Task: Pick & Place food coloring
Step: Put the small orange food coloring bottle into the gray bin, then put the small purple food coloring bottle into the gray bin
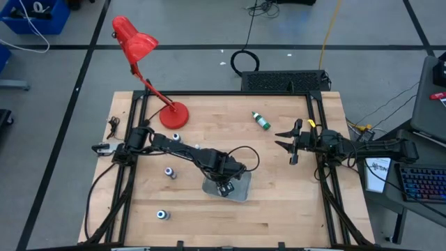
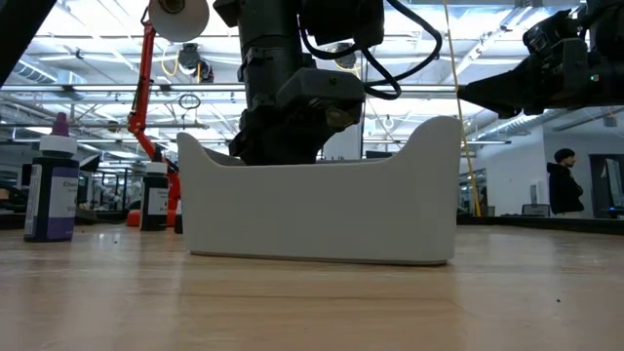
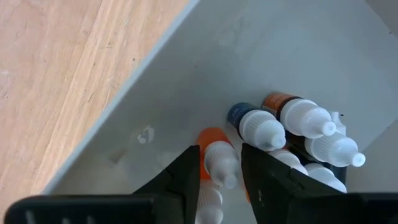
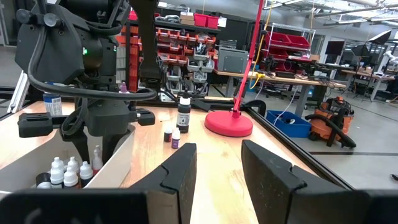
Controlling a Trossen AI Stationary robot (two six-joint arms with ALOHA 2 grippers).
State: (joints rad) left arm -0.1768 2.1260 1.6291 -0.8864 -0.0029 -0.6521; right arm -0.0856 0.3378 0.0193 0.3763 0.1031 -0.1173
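My left gripper [image 3: 221, 177] reaches down into the pale grey tray [image 1: 240, 194] and is part open around an orange-bodied, white-capped food coloring bottle [image 3: 217, 155]. Several more white-capped bottles [image 3: 298, 134] stand close together in the tray beside it. In the low view the tray wall [image 2: 322, 210] hides the fingers. Loose bottles are on the table: a green one [image 1: 261, 120] lying down, and others [image 1: 169, 171], [image 1: 162, 215], [image 1: 176, 137]. My right gripper [image 1: 287, 146] hovers open near the table's right side, away from everything. My left gripper has the orange bottle between its two part-open fingers, without pinching it. The fingers [image 3: 186, 174] come from above, pointing down. The bottle is upright inside the tray with its cap toward the wrist. Its own body hides its base.
A red desk lamp has its base [image 1: 174, 115] at the far left of the table and its arm leaning left. A purple-capped bottle [image 2: 49, 185] and another bottle [image 2: 154, 200] stand left of the tray. Black frame rails run along both table sides. There is bare wood between the tray and my right gripper.
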